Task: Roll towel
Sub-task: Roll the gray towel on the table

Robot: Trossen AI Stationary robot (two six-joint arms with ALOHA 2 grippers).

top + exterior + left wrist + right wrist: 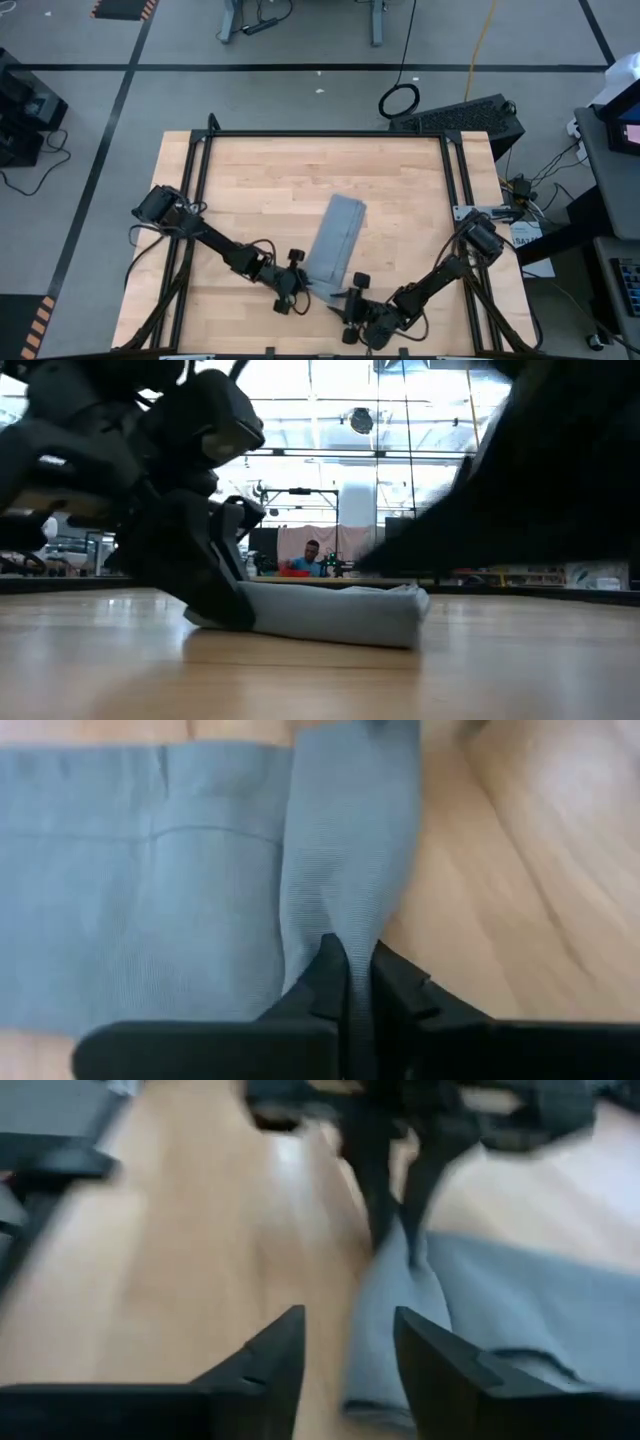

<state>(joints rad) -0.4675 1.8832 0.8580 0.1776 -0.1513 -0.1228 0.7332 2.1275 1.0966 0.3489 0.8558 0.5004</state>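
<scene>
Down at the near edge of the table (250,190), both arms crowd the towel's (335,240) near end. The left gripper (296,283) has its fingers (335,982) pressed together on a ridge of cloth at that end's left corner; its wrist view shows the fabric tented up between them. The right gripper (352,303) sits just beside the same end, toward the right near corner, its fingers (280,1350) spread with only tabletop and the towel's edge ahead of them. It holds nothing that I can see.

From there the towel runs away as a folded grey-blue strip, its long axis pointing toward the far edge and leaning a little right, so it ends about mid-table. Seen level with the table, the near end looks bunched and raised.

I'd say the roll is only starting. The rolling has to travel along that axis, away from both grippers, and the left one is the one already on the cloth.
</scene>
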